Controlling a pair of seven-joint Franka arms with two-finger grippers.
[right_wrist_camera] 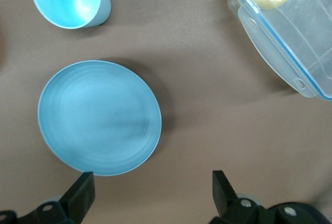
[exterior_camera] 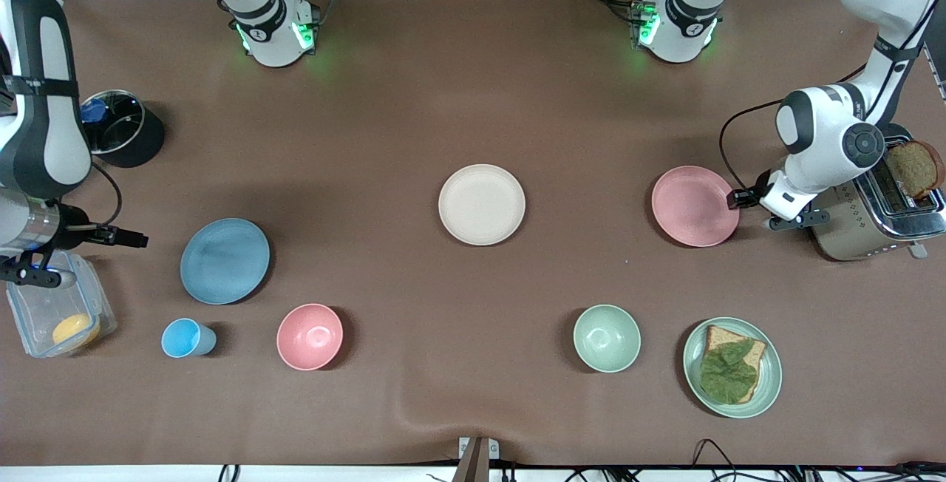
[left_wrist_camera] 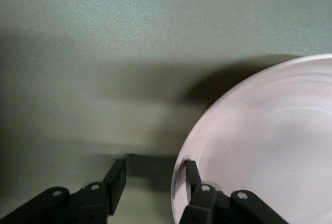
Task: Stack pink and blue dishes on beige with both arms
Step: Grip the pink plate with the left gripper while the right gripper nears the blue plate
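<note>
While the right gripper [exterior_camera: 129, 236] hung with its fingers apart over the bare cloth between the clear lidded box [exterior_camera: 59, 316] and the blue plate [exterior_camera: 225, 260], that box held a yellow lump [exterior_camera: 75, 329]. Farther from the front camera stood a black pot [exterior_camera: 126, 127] under a glass lid. Nearer the camera than the blue plate sat the small blue cup [exterior_camera: 188, 338] and the pink bowl [exterior_camera: 310, 336], both empty. The beige plate [exterior_camera: 482, 204] lay bare at mid-table. The green bowl [exterior_camera: 607, 338] was empty; the green plate [exterior_camera: 732, 367] carried bread [exterior_camera: 732, 371] with a leaf. The pink plate [exterior_camera: 695, 205] lay toward the left arm's end, the left gripper [exterior_camera: 739, 198] at its rim beside the toaster [exterior_camera: 879, 216], which held a dark slice [exterior_camera: 913, 168].

The left wrist view showed the fingers [left_wrist_camera: 115, 178] spread, one inside the pink plate's [left_wrist_camera: 270, 141] rim, one outside. The right wrist view showed the blue plate [right_wrist_camera: 99, 117] just clear of its open fingers [right_wrist_camera: 83, 193], with the cup [right_wrist_camera: 70, 0] and box [right_wrist_camera: 290, 32] nearby.
</note>
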